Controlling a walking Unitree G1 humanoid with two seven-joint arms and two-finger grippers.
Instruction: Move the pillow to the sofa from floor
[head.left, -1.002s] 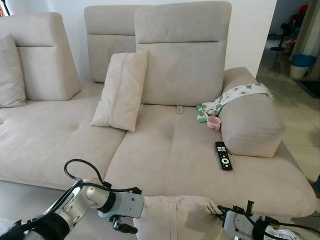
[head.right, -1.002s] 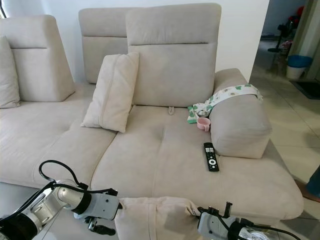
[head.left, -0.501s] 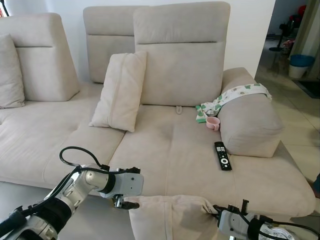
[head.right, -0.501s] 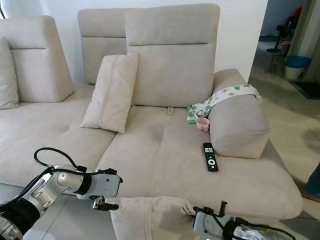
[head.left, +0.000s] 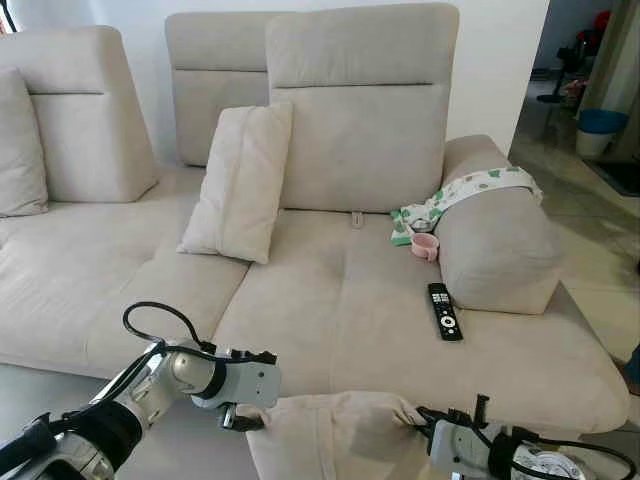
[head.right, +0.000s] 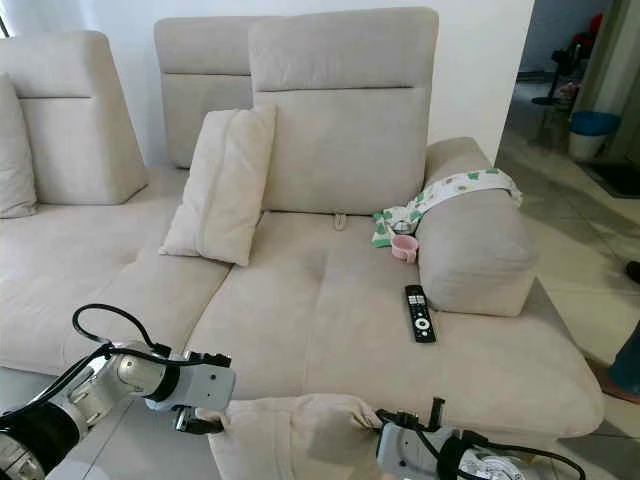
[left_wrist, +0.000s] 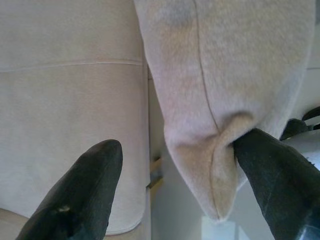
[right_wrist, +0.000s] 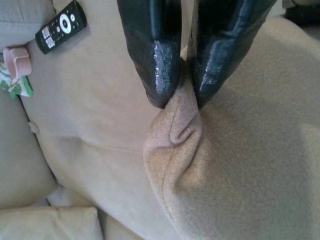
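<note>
The robot is lifting a beige pillow (head.left: 335, 435) that is hanging at the 6 o'clock edge of the head views, in front of the sofa's (head.left: 400, 330) seat front and not yet resting on it. The right gripper (right_wrist: 181, 95) is pinching one corner of the pillow, its two black fingers drawn narrow with a fold of fabric bunched between them. The left gripper (left_wrist: 170, 180) is sitting at the opposite corner with its fingers spread wide; one finger (left_wrist: 272, 175) is pressing against the pillow's corner seam while the other (left_wrist: 85, 185) is standing apart over the sofa front, so this side is bracing rather than gripping. Judging from this, the pillow's weight is hanging mainly from the right pinch, and the step would go better if the left gripper were closing on its corner before the pillow is carried further. The lift needs to bring the pillow's lower edge above the seat cushion's front lip, then forward toward 12 o'clock. The open seat at centre looks like the safest landing spot: a black remote control (head.left: 444, 311) is lying at about 2 o'clock from the pillow, with a pink cup (head.left: 427, 246) and a patterned cloth (head.left: 470, 192) beyond it by the armrest, and a standing cushion (head.left: 240, 180) is leaning at 11 o'clock. A thin corner pinch on soft fabric could slip, so slow, level raising seems wise.
</note>
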